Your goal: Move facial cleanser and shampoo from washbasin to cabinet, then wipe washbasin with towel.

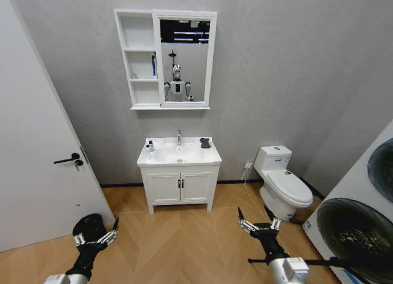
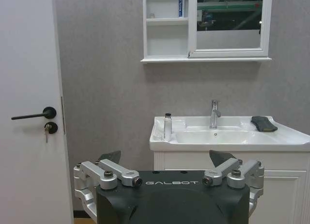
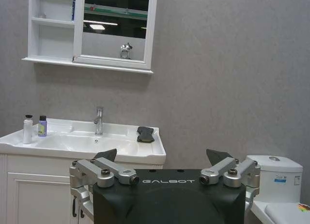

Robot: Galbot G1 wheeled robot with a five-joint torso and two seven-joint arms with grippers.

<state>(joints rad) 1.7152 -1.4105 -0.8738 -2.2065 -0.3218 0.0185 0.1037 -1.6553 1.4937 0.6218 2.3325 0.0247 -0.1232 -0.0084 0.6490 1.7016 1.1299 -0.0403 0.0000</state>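
Observation:
The white washbasin (image 1: 158,161) stands across the room against the grey wall, with a chrome tap (image 1: 179,137). Two small bottles (image 1: 150,146) stand at its left rear corner: a white one with a dark cap (image 3: 28,129) and a smaller purple one (image 3: 42,126). I cannot tell which is the facial cleanser and which the shampoo. The dark towel (image 1: 205,143) lies folded at the right rear corner. Above hangs the cabinet (image 1: 139,34) with its mirror; a blue item (image 1: 153,66) stands on the middle shelf. My left gripper (image 1: 96,232) and right gripper (image 1: 258,222) are held up at about basin height, both open and holding nothing, far from the basin.
A white door with a black handle (image 1: 66,159) is on the left, and a black bin (image 1: 86,222) stands by it. On the right stand a toilet (image 1: 284,184) and a washing machine (image 1: 362,229). The vanity cupboard (image 1: 180,187) sits under the basin, with open wooden floor before it.

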